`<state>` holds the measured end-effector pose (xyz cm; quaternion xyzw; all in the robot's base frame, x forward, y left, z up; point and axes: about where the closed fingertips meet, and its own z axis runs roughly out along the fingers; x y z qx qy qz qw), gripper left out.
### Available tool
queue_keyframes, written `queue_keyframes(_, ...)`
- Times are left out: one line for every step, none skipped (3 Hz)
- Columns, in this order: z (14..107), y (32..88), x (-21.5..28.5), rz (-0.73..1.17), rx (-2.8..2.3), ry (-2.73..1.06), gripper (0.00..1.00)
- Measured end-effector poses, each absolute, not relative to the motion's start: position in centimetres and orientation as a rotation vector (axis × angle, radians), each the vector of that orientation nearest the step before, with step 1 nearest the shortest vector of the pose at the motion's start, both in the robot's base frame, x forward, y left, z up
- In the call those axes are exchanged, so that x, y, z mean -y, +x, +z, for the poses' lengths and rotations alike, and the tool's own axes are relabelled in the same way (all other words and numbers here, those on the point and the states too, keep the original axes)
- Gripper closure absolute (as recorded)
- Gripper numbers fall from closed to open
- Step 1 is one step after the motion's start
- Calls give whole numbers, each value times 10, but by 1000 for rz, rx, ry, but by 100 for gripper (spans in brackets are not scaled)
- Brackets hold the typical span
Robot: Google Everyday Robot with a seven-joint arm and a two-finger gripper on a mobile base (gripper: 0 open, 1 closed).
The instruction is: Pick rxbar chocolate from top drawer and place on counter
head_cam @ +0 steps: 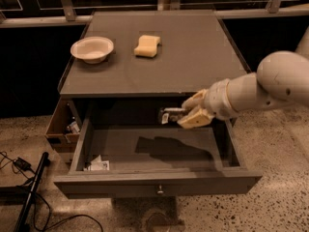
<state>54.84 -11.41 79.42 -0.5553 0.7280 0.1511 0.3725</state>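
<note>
Camera view: a grey counter (193, 57) is seen from above, set on a speckled stone floor (280, 197), with dark glass panes and metal rails (67, 1) behind it. Below the counter's front edge the top drawer (120, 186) is pulled out, and a small round knob (159, 191) is seen on its front panel. The gripper (183, 115) is held just under the counter's front edge, above the drawer's inside, and is reached in from the counter's right side. It is clamped on the rxbar chocolate (169, 115), which is gripped at one end and kept clear of the drawer bottom; a shadow (169, 149) is cast beneath it. White paper packets (99, 166) are lying in the drawer's front left corner. On the counter's far left part a white bowl (92, 48) is placed, with a yellow sponge (147, 46) near it. A cardboard box (58, 127) is tucked at the counter's left side, and black cables (19, 163) are spread on the floor to the left of it.
</note>
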Motion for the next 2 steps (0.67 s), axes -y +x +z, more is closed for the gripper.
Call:
queue_keyframes(836, 560, 113, 337, -1851, -1415, 100)
queue_keyframes(863, 583, 116, 289, -1836, -1399, 100)
